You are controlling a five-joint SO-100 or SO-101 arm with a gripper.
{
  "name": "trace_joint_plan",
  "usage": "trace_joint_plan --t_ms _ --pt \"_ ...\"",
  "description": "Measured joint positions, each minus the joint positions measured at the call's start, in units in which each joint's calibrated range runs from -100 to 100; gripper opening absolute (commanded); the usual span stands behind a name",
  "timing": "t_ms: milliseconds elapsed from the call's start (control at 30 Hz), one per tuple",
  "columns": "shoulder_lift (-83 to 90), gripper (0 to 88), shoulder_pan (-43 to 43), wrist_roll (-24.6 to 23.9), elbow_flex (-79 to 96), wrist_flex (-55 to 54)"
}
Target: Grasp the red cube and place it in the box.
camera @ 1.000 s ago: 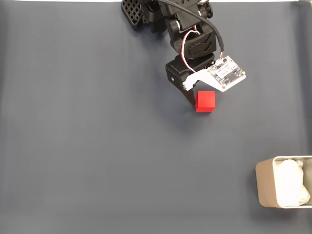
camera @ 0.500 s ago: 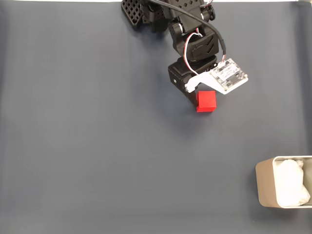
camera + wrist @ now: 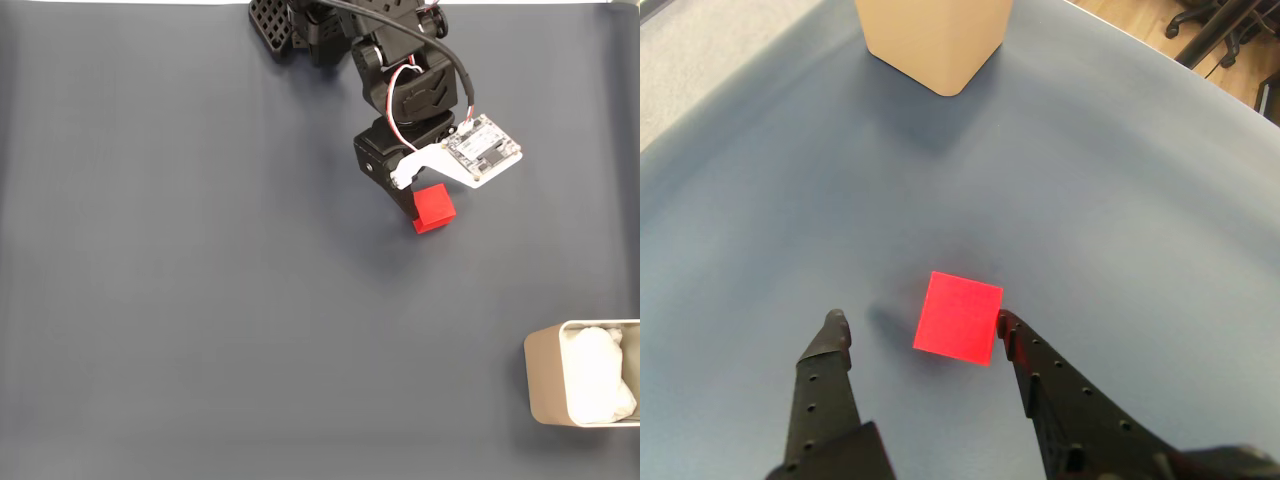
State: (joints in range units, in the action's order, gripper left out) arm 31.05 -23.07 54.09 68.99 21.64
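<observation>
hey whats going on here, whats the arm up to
A small black robot arm is working on a dark grey table. Its gripper is open around the red cube; in the wrist view one finger touches the cube's side while the other stands off. The cube sits on the table, not lifted. The box, with white lining inside, waits at the lower right of the fixed view.
</observation>
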Motion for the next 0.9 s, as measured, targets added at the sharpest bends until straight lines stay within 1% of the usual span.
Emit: trace_joint_plan --t_ms 367,533,633,900 --pt "0.0 34.1 -1.6 -0.4 -0.2 0.0" --pt "0.0 32.8 -2.2 -0.8 -0.2 0.0" --pt "0.0 29.3 -2.3 -0.8 -0.2 0.0" --pt "-0.4 14.5 -2.3 -0.2 -0.2 0.0"
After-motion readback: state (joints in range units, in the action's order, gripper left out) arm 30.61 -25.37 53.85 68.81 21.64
